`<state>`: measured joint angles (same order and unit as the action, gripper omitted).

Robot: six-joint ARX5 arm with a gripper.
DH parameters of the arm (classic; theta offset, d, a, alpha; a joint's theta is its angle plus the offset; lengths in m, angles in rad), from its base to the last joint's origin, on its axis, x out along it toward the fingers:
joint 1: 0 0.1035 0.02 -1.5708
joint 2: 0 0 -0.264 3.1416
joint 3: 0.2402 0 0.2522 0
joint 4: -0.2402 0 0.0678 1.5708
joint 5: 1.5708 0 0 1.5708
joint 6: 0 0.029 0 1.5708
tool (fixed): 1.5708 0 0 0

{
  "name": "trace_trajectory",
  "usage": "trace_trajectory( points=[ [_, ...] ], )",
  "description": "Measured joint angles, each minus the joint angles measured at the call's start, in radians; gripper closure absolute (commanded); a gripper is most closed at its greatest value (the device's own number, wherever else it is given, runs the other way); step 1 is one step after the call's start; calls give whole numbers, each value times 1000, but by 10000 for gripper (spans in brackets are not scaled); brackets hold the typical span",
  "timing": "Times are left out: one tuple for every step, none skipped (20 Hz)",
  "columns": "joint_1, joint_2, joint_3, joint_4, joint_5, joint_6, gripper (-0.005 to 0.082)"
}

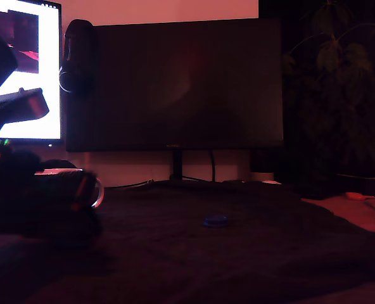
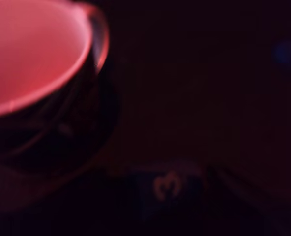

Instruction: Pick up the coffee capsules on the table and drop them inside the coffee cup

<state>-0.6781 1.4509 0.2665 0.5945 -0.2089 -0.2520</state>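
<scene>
The room is very dark. The coffee cup stands at the exterior view's left, directly below the arm; the wrist view looks into its pale interior, and no capsule can be made out inside. One blue capsule lies on the dark table, well apart from the cup, so at least this pick remains. The brownish capsule is not visible. The gripper's jaws are hidden in shadow; whether they stand apart or together cannot be determined.

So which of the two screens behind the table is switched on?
The partly visible flat screen at the exterior view's left edge, glowing white and pink. The large black monitor on a stand in the centre is dark.
</scene>
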Motion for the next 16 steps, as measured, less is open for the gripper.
trace_trajectory(
  points=[
    [0,0,0,1,0,0,403],
    [0,0,0,0,1,0,434],
    [0,0,0,1,1,0,441],
    [0,0,1,1,1,0,452],
    [0,0,1,1,1,0,460],
    [0,0,1,2,1,0,478],
    [0,0,1,2,1,0,500],
    [0,0,1,3,1,0,507],
    [0,0,1,3,1,0,507],
    [0,0,1,4,6,0,507],
    [0,0,1,4,14,0,507],
    [0,0,1,5,19,0,507],
    [0,0,1,6,27,0,507],
    [0,0,1,10,46,0,507],
    [0,0,1,13,66,5,507],
    [0,0,1,13,82,19,507]
  ],
)
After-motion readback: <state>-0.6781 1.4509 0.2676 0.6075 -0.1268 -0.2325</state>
